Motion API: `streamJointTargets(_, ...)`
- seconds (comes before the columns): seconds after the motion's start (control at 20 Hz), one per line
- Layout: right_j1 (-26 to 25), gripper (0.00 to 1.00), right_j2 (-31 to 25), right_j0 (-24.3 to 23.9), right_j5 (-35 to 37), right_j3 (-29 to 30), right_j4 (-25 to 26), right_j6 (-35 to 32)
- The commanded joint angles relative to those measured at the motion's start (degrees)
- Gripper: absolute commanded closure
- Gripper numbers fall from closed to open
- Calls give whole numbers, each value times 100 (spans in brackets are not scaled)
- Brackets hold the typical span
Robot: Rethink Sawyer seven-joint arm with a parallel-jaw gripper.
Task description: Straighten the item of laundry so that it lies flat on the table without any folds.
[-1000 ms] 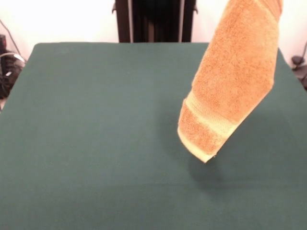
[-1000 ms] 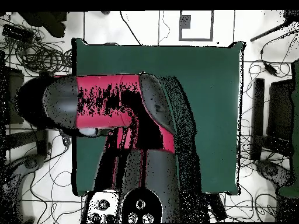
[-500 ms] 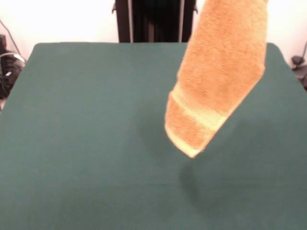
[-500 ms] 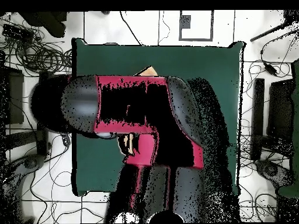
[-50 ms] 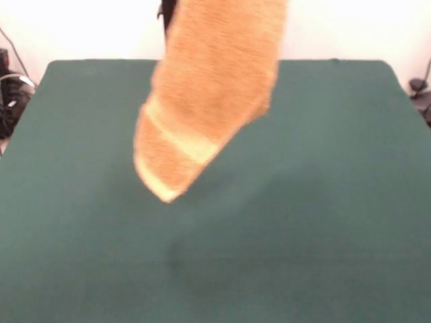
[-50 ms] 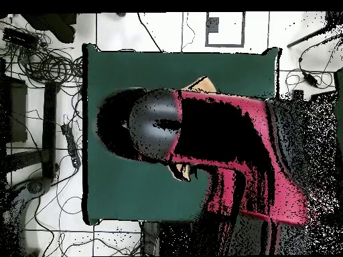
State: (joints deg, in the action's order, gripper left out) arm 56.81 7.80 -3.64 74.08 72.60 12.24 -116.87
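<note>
Towel (image 5: 212, 94) dangling clear above table (image 5: 337, 202), below unseen gripper; grip state impossible to tell. Best lowered slowly, trailing end first.

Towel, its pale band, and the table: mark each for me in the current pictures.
towel (image 5: 219, 74), front view, on the fuzzy orange middle of the hanging cloth.
pale band (image 5: 182, 140), front view, on the lighter stripe near the lower end.
table (image 5: 337, 202), front view, on bare green cloth.

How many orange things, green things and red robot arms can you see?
Orange: 1, the towel, hanging in the air.
Green: 1, the table.
Red and black: 1, the robot arm.
Total: 3
</note>
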Motion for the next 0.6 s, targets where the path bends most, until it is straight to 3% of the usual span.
streamJointTargets(0.05,235,100,-422,-440,-424,1219,221,1748)
streamJointTargets(0.6,0,100,-816,-933,-975,1489,417,1664)
